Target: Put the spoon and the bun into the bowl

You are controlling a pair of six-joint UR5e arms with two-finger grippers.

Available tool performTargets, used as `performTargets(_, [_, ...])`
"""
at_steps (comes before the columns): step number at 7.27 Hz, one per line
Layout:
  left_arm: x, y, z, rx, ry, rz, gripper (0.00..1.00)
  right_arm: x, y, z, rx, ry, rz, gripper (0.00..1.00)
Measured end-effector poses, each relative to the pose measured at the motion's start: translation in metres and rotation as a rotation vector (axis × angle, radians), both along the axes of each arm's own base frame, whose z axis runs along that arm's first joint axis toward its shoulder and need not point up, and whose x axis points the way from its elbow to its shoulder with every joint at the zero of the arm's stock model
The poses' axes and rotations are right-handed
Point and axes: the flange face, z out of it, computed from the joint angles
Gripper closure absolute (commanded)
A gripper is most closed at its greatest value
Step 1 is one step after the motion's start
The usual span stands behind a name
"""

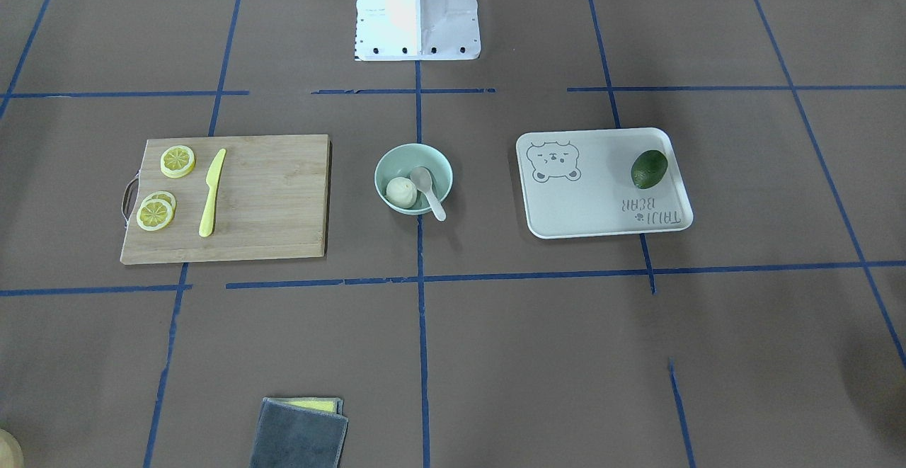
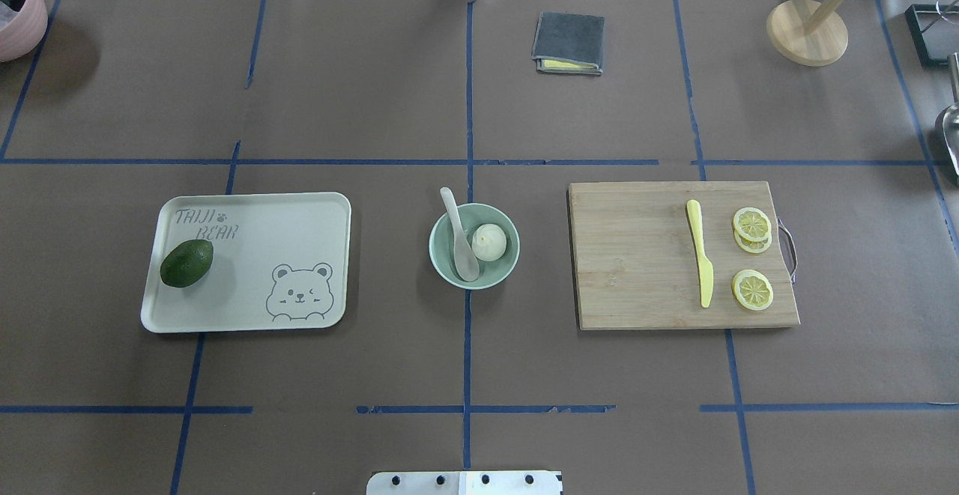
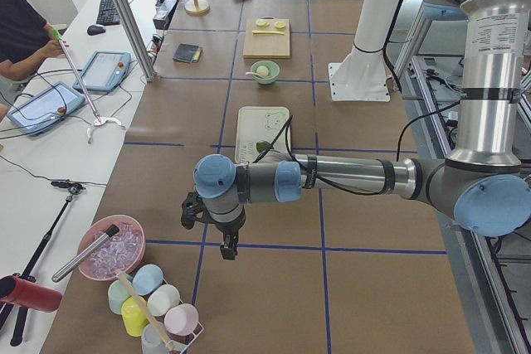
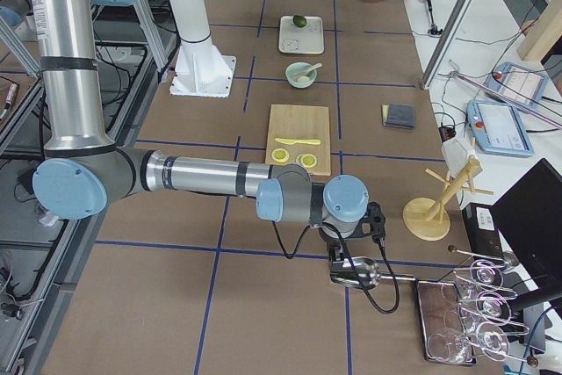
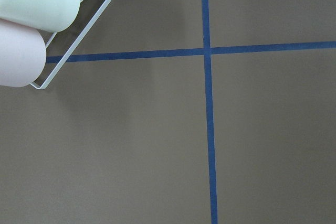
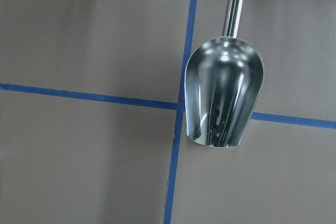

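Note:
The pale mint-green bowl (image 2: pixel 491 276) stands at the table's middle, also in the front view (image 1: pixel 405 159). The white bun (image 2: pixel 488 242) lies inside it. The off-white spoon (image 2: pixel 458 244) rests with its scoop in the bowl and its handle over the rim (image 1: pixel 437 207). Neither gripper shows in the overhead or front view. My left gripper (image 3: pixel 226 246) hangs far off at the table's left end. My right gripper (image 4: pixel 338 271) hangs far off at the right end. I cannot tell whether either is open or shut.
A white bear tray (image 2: pixel 300 218) holds a dark green avocado (image 2: pixel 186 263). A wooden cutting board (image 2: pixel 637 255) carries a yellow knife (image 2: pixel 701 263) and lemon slices (image 2: pixel 752 290). A folded grey cloth (image 2: pixel 568 42) lies far back. A metal scoop (image 6: pixel 223 98) lies under the right wrist; cups in a rack (image 5: pixel 31 19) sit by the left.

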Motion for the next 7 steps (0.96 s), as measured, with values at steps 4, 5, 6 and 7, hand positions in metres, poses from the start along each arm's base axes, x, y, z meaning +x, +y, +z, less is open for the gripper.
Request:
performTargets(4, [0.0,-0.0007,-0.0002,-0.001,0.0,-0.001,0.0,0.0,-0.0028,-0.0082,-0.011,-0.004,0.023,0.0])
performTargets(5, [0.0,-0.0006,0.0004,-0.002,0.0,-0.001,0.0,-0.0001,-0.0033,-0.0092,-0.01,-0.005,0.024,0.0])
performTargets(6, [0.0,-0.0006,0.0005,-0.003,0.0,-0.002,0.0,-0.0001,-0.0035,-0.0098,-0.009,-0.005,0.024,0.0])
performTargets(7, [0.0,-0.0007,0.0002,-0.004,0.0,-0.004,0.0,-0.0001,-0.0036,-0.0101,-0.009,-0.005,0.024,0.0])
